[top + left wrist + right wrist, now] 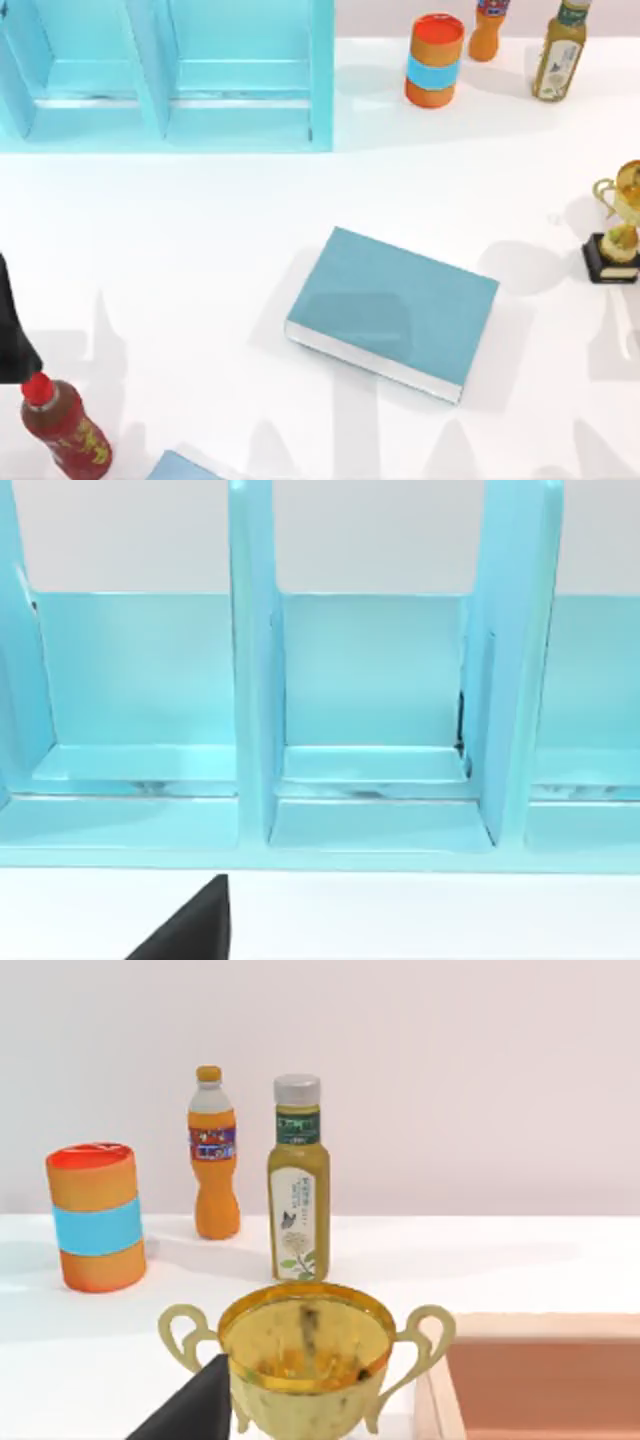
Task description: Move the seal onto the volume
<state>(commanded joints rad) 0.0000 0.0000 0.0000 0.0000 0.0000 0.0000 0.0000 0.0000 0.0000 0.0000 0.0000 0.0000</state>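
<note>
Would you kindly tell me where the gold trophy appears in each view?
Top view: gold trophy at the table's right edge.
Right wrist view: trophy nearest the camera, before the tea bottle.
Left wrist view: faces the shelf unit instead.
Shared landmark: orange canister.

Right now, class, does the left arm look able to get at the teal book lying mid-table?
Probably yes. The left arm is at the table's left edge, bare tabletop lies between it and the book, and the red-capped bottle stands clear of that line.
</note>
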